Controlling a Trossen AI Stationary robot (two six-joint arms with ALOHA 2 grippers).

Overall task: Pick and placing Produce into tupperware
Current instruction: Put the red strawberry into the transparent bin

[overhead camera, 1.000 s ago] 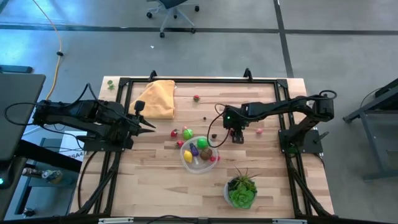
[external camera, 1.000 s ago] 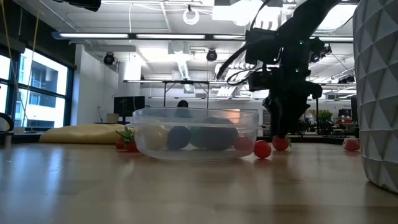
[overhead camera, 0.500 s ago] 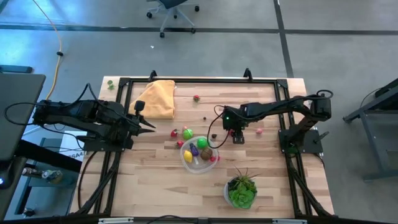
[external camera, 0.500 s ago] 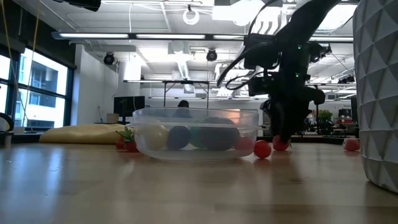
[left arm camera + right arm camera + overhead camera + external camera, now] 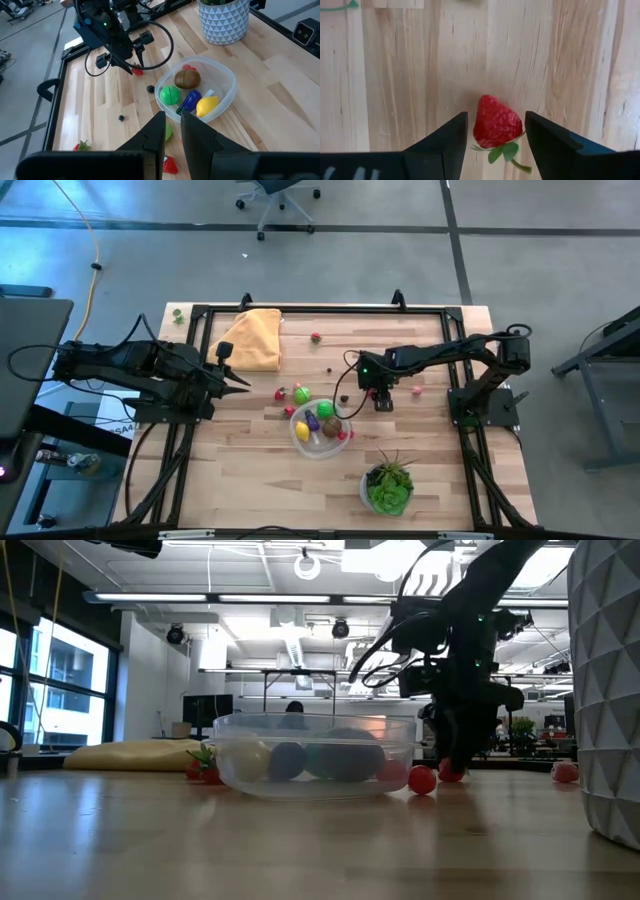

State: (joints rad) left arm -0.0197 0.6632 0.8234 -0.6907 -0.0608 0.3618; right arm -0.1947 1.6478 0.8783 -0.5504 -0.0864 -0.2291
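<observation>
red strawberry (image 5: 496,122) sits between the right gripper (image 5: 495,131) open jaws; left gripper (image 5: 172,131) jaws slightly open, empty.

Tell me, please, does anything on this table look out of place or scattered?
Yes. Small toy produce lies loose outside the round clear plastic container: a red strawberry between the right gripper fingers, another red piece near the yellow cloth, and a pink piece farther right.

We're in a robotics lab. Grey concrete floor (image 5: 560,260), rolling office chair (image 5: 277,198), and beyond the table, ceiling strip lights (image 5: 200,597) over workstation monitors (image 5: 207,710).
</observation>
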